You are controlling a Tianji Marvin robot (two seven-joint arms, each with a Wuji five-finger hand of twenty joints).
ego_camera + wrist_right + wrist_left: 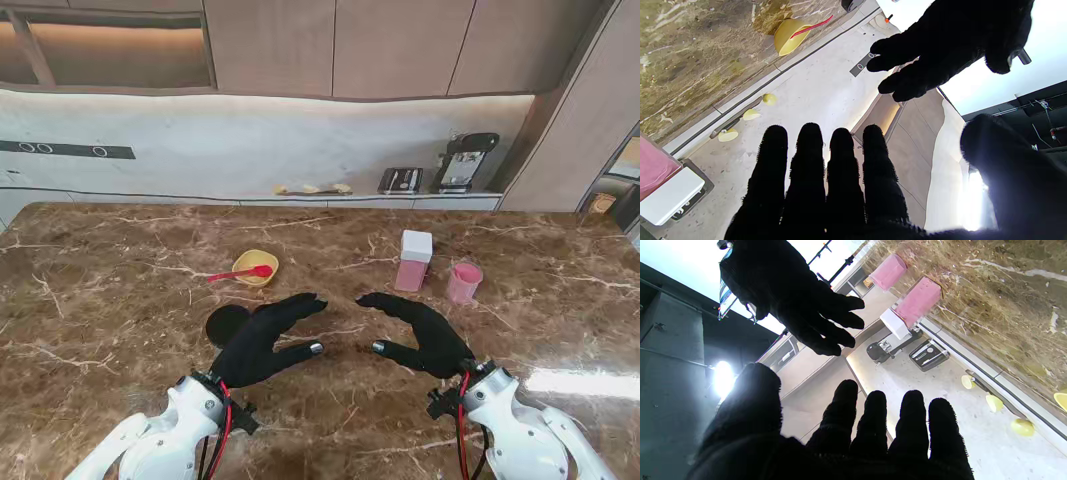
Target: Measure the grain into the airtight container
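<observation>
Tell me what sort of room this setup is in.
Most likely a home-style kitchen. A brown marble counter runs under wood wall cabinets with strip lighting, and small appliances stand on the back ledge. A yellow bowl with a red spoon sits on the counter.

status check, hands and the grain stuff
Left hand and right hand open, holding nothing. Container lid on, pink cup beside it. Spoon in yellow bowl. Nothing blocking.

Overhead stand view; two upturned wrist views.
</observation>
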